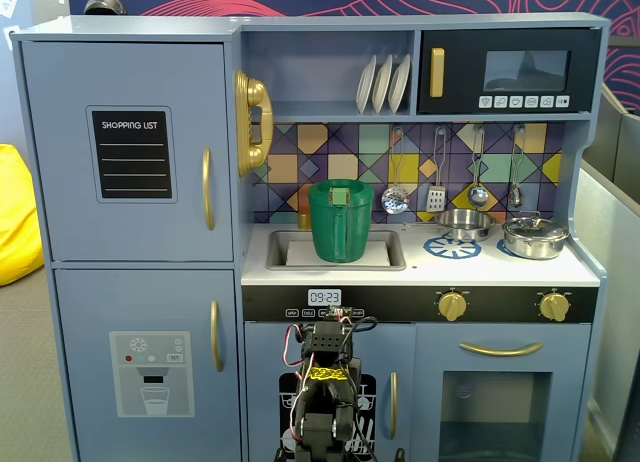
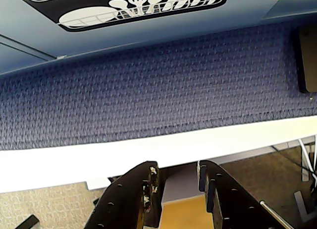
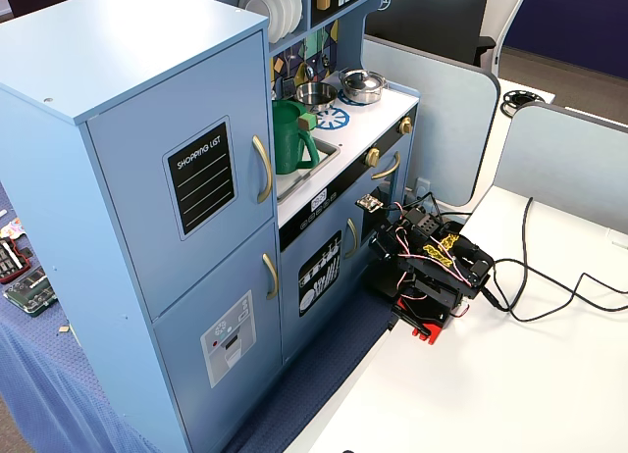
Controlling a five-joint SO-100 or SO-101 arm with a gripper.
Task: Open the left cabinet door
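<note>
The left cabinet door (image 1: 128, 152) is blue-grey with a black "SHOPPING LIST" panel and a vertical gold handle (image 1: 208, 189). It is closed, and also shows in the other fixed view (image 3: 191, 188) with its handle (image 3: 262, 169). My arm (image 1: 325, 382) sits folded low in front of the kitchen's lower middle, on the white table (image 3: 510, 375), well below and right of that door. In the wrist view my gripper (image 2: 177, 177) has its jaws slightly apart with nothing between them. It points at the table edge and blue cloth; the door is out of that view.
Below the door is a dispenser door (image 1: 150, 372). The small door with the dishware graphic (image 2: 138, 6) is just ahead, above a blue cloth (image 2: 148, 85). A green pitcher (image 1: 341, 220) stands in the sink. Cables (image 3: 549, 296) trail across the table.
</note>
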